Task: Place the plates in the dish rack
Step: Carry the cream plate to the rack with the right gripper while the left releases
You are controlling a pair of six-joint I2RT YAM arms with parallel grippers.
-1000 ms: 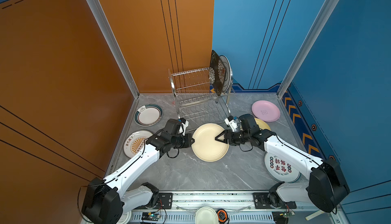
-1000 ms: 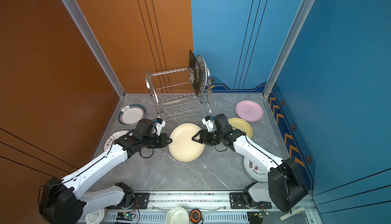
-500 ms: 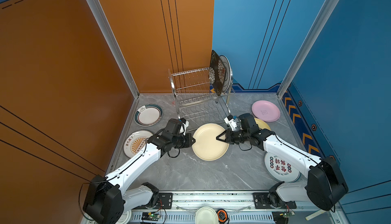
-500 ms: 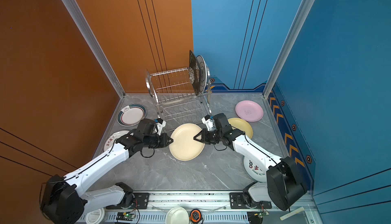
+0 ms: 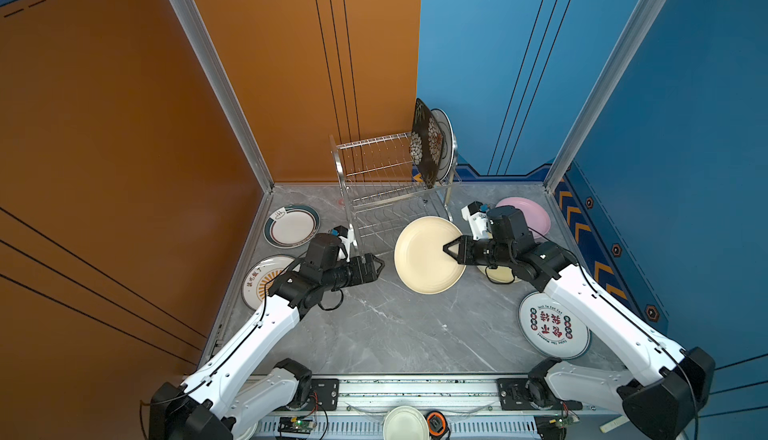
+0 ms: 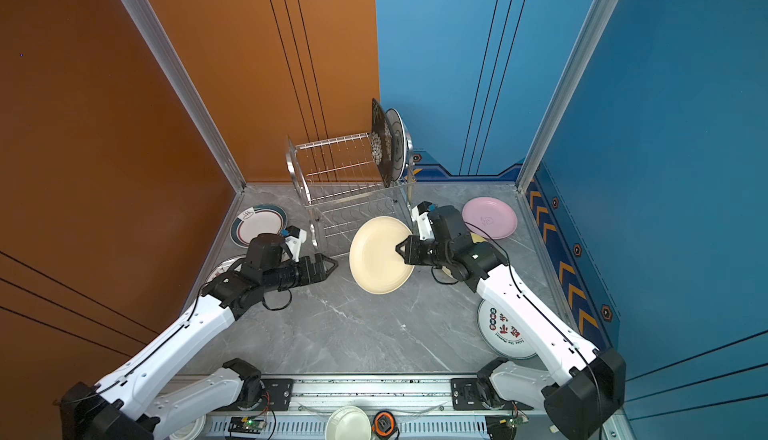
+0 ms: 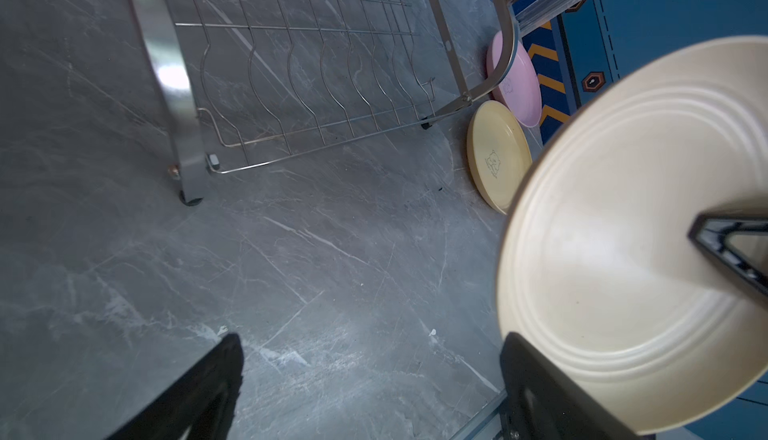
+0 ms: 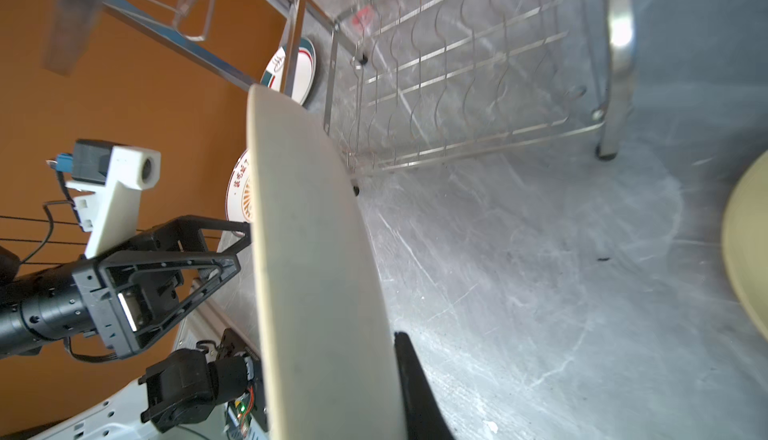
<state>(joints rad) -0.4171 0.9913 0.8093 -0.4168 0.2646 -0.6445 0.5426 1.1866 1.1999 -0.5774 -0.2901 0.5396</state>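
Observation:
In both top views my right gripper (image 5: 446, 249) (image 6: 399, 249) is shut on the right rim of the cream plate (image 5: 424, 257) (image 6: 376, 257), holding it tilted on edge in front of the dish rack (image 5: 386, 176). My left gripper (image 5: 380, 265) (image 7: 374, 359) stands open just left of the plate, apart from it. A black floral plate (image 5: 424, 143) and a round plate (image 5: 445, 138) stand in the rack's upper tier. Flat on the table lie teal-rimmed (image 5: 292, 226), orange-sunburst (image 5: 262, 284), pink (image 5: 528, 209), pale yellow (image 7: 496, 155) and red-lettered (image 5: 552, 323) plates.
The rack's lower wire shelf (image 7: 299, 84) holds nothing. A small white dish (image 5: 405, 423) sits on the front rail beside a round orange and black object (image 5: 436, 421). Orange and blue walls close in the table on three sides.
The left gripper has opened, let go of the cream plate's left rim and drawn back a little. The right gripper has closed on the plate's right rim.

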